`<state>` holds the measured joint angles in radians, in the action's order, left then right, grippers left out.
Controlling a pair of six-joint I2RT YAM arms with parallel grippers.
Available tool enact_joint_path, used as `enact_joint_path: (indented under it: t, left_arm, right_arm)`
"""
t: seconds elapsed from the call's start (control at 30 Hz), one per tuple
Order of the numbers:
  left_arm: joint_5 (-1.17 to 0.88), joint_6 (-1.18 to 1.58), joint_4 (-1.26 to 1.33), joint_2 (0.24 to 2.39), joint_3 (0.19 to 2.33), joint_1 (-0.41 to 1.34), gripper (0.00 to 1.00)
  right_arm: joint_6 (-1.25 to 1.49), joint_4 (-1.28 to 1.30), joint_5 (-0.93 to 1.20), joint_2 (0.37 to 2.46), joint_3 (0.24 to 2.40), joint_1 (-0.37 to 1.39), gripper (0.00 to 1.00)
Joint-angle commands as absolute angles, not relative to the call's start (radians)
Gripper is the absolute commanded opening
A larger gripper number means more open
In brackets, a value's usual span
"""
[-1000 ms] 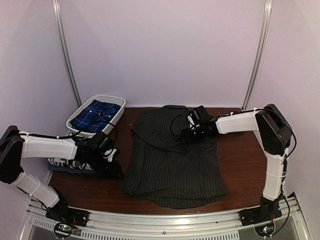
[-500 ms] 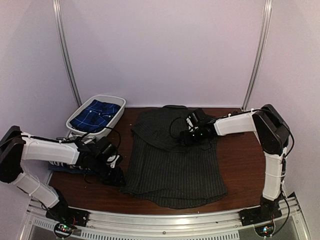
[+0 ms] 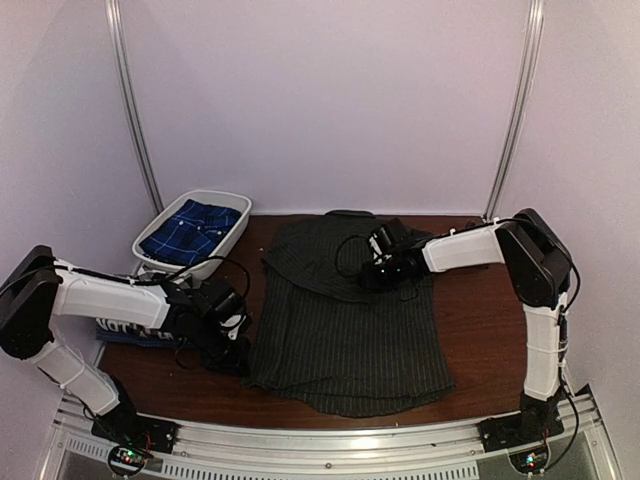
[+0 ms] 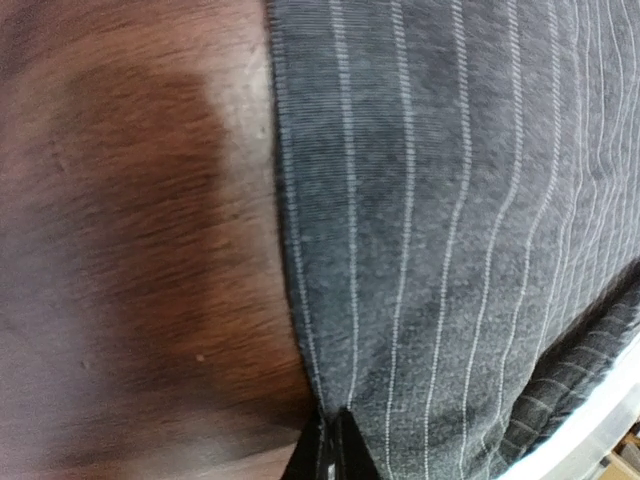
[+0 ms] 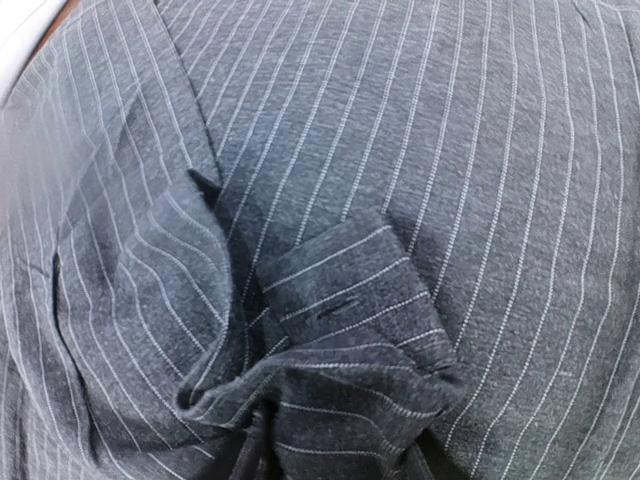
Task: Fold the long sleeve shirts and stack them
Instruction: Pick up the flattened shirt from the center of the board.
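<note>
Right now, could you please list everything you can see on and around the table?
pinstriped shirt: one, charcoal with pale stripes, spread mid-table.
blue shirt: one, blue with pale checks, inside the basket.
folded cloth: one, dark with a white pattern, table's left edge, partly hidden.
basket: one, white, back left corner.
table: one, brown wood.
left fingers: shut on the pinstriped shirt's left edge.
right fingers: closing on a bunched fold near the shirt's top.
</note>
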<state>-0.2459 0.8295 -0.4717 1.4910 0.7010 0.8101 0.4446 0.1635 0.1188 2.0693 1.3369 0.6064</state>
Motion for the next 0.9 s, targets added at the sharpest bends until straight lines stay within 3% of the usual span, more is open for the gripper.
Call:
enact_joint_path:
  t: [0.0, 0.3, 0.87]
  left_arm:
    - [-0.174, 0.839, -0.556, 1.492, 0.753, 0.816, 0.0]
    - [-0.064, 0.838, -0.659, 1.415, 0.835, 0.816, 0.0]
    - [-0.14, 0.693, -0.658, 1.384, 0.956, 0.878, 0.0]
  right_arm:
    - [0.448, 0.163, 0.112, 2.055, 1.364, 0.617, 0.34]
    - [0.422, 0.197, 0.078, 2.027, 1.441, 0.618, 0.03]
    - [0.323, 0.319, -0.055, 1.966, 1.775, 0.539, 0.0]
